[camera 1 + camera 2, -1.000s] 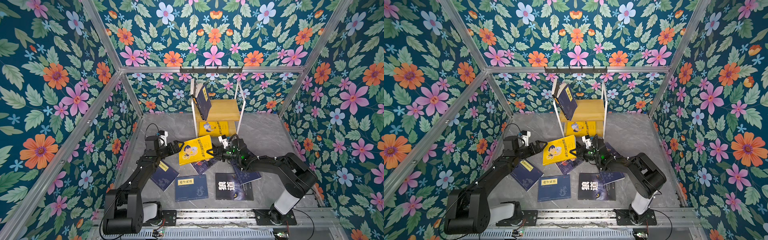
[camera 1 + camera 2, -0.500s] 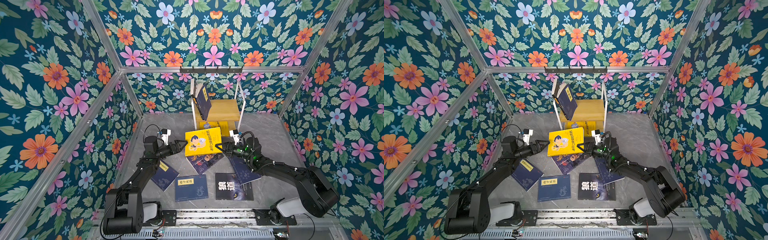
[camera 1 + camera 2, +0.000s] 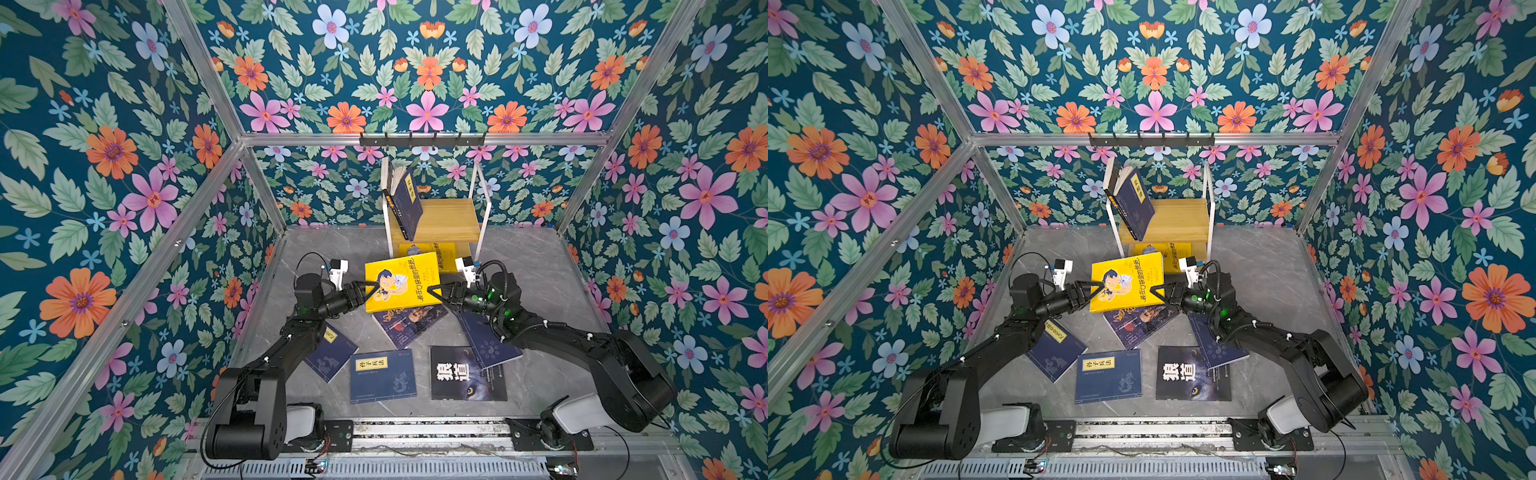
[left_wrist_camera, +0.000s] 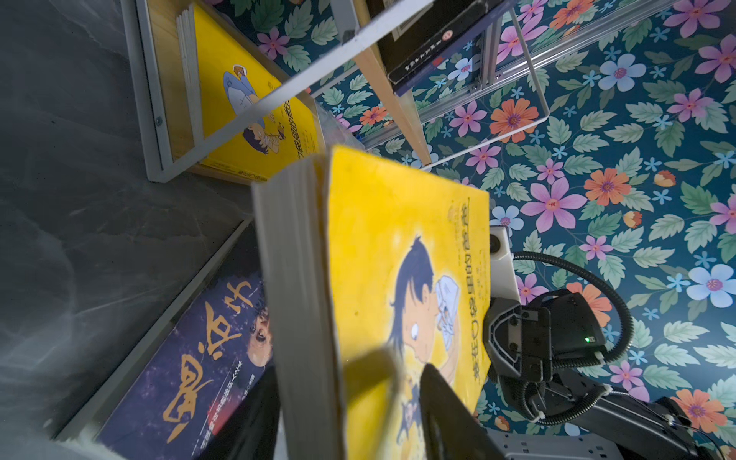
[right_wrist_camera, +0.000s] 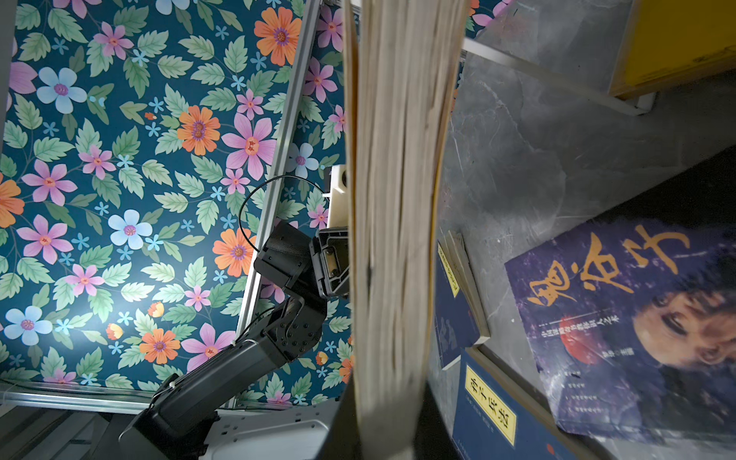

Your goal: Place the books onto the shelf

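Yellow cartoon-boy book (image 3: 401, 282), held tilted in the air before the shelf (image 3: 449, 216): my right gripper (image 3: 435, 291) clamps one edge, my left gripper (image 3: 370, 290) straddles the opposite, grip not discernible; probably light, bendy, slick-covered, so pinch deep at both edges.

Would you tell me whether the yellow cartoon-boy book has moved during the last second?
Yes: the yellow book has moved away from the arm bases, closer to the shelf.

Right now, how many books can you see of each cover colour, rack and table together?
Yellow cartoon-boy books: 2
Navy books: 4
Black books: 2
Dark portrait-cover book: 1
Total: 9
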You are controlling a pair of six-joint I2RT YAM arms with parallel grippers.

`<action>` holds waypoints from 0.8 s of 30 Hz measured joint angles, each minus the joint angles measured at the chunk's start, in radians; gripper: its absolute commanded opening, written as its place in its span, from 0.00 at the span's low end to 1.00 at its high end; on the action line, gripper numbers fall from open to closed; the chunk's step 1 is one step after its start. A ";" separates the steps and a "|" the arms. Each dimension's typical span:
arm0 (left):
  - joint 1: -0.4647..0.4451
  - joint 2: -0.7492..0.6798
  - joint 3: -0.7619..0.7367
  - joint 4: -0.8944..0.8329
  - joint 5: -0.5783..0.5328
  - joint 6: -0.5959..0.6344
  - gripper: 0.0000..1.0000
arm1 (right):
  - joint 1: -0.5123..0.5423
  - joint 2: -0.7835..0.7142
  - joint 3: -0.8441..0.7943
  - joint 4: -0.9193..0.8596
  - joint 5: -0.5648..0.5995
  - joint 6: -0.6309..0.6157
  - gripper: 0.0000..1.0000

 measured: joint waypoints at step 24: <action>0.008 0.008 0.013 -0.064 -0.025 -0.018 0.01 | -0.051 -0.276 -0.036 -0.469 0.151 -0.330 0.53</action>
